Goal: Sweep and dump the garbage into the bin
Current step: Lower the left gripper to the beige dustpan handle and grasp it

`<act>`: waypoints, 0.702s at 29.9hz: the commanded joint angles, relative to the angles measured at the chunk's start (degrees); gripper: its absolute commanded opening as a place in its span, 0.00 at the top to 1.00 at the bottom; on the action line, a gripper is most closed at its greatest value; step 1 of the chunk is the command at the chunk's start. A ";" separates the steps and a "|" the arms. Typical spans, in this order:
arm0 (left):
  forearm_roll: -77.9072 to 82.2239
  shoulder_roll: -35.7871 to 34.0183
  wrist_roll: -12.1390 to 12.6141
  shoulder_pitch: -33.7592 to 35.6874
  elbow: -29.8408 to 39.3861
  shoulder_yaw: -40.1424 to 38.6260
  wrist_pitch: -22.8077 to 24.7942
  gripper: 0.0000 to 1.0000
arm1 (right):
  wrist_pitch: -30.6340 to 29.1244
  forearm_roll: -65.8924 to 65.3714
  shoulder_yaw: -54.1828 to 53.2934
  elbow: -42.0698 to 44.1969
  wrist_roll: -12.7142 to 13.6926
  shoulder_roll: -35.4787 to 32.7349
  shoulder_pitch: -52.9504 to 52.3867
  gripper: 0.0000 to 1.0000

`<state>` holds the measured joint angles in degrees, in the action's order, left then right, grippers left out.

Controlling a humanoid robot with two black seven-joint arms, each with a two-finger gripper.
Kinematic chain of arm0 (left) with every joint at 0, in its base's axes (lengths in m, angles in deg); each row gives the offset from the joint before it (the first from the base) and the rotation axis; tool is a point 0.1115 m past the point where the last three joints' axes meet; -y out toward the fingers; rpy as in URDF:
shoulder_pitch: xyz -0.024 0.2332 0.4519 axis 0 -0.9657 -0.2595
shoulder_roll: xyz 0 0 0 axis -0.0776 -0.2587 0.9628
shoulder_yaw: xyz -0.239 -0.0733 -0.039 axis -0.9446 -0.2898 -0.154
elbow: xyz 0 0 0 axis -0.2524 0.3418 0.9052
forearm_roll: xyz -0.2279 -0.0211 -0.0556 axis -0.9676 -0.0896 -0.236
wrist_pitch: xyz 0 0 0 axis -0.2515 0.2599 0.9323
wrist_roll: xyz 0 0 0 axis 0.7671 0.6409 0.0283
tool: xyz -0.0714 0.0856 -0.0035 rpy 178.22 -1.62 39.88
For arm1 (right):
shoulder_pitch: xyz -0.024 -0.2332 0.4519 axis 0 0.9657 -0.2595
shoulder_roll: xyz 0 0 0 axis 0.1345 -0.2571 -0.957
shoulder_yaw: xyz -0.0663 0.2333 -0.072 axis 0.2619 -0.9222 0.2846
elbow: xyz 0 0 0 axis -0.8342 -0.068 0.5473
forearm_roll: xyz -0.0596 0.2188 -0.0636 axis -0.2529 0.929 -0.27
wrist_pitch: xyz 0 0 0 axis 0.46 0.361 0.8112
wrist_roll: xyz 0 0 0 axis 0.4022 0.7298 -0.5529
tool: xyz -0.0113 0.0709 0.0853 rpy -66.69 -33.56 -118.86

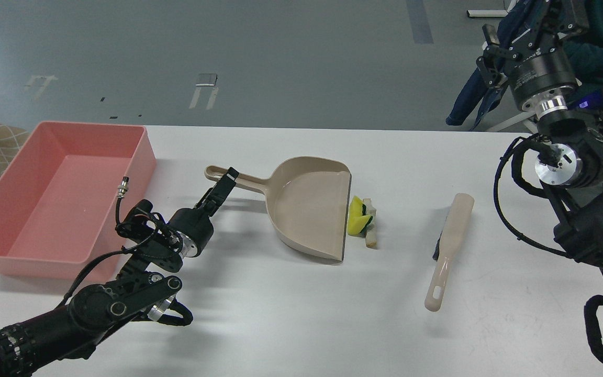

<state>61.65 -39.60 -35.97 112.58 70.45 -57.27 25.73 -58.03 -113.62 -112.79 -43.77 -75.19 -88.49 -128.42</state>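
Observation:
The yellow sponge chunk (357, 222) and the white bread slice (370, 226) lie together on the white table (280, 314), touching the open right lip of the beige dustpan (309, 207). The pink bin (60, 193) stands at the table's left end and looks empty. My left gripper (229, 177) reaches to the dustpan's handle (246, 179), with its dark tip over the handle near its left end; its fingers cannot be told apart. My right gripper (516, 39) is open and empty, raised high beyond the table's far right edge.
A beige brush (450, 241) with dark bristles lies on the table to the right of the scraps. A person in a dark teal top (602, 47) sits behind my right arm at the top right. The floor lies beyond the far table edge.

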 commanded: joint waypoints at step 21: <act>-0.28 3.20 0.70 2.32 -4.87 0.54 0.01 0.58 | -0.09 0.00 -0.18 0.09 0.00 -0.07 -0.08 0.00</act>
<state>61.28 -36.42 -35.38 114.95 65.53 -56.77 25.74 -58.12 -113.62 -112.94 -43.68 -75.19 -88.52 -128.50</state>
